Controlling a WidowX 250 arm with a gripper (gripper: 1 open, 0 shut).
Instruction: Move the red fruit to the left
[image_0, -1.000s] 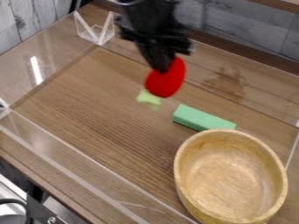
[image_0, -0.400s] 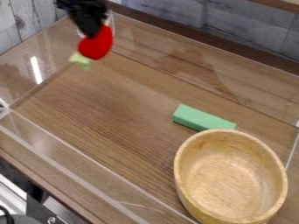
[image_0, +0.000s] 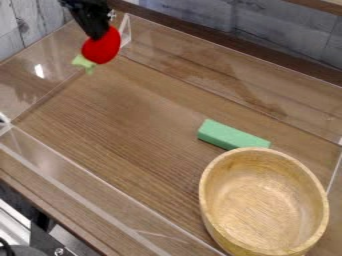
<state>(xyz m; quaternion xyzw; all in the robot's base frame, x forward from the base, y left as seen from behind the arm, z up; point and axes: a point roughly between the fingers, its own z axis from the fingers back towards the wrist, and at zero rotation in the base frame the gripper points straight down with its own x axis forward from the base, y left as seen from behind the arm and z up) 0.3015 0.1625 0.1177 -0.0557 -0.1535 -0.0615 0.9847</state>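
The red fruit (image_0: 100, 45) hangs clamped in the downward-pointing end effector (image_0: 94, 32) at the table's (image_0: 134, 150) far-left corner

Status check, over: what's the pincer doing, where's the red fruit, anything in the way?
Pincer shut on small red toy fruit, far-left corner, above the wooden tabletop. Flat green rectangular block and round wooden bowl well clear.

Green block (image_0: 234, 134), wooden bowl (image_0: 265, 208).
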